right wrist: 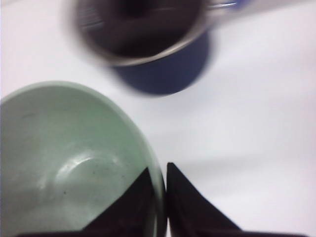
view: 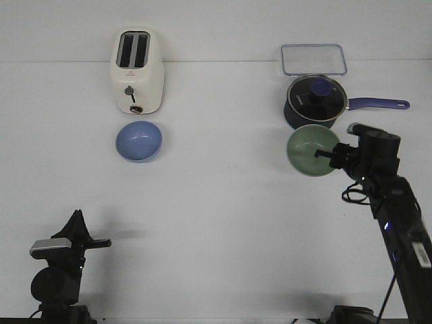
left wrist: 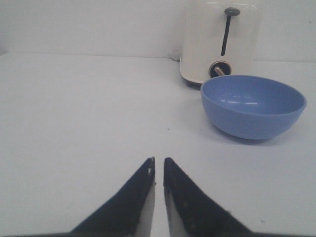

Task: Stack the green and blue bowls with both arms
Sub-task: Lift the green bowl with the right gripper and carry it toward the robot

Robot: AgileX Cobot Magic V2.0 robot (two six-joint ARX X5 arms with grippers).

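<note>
— Where do things sit on the white table (view: 223, 223)?
— A cream toaster (view: 137, 70) stands at the far left, the blue bowl (view: 139, 142) just in front of it. The navy saucepan (view: 316, 101) is at the far right.
— And the green bowl (view: 312, 150)?
— Tilted, before the saucepan — the right gripper (right wrist: 162, 197) pinches its rim, one finger inside.
— The left gripper (left wrist: 158, 170)?
— Pressed nearly together, holding nothing, well short of the blue bowl.

The periwinkle blue bowl (view: 139, 142) sits upright on the table at upper left of the front view, empty and smooth. The pale sage green bowl (view: 312, 150) is at centre right, tilted, its opening turned toward the camera.
</note>
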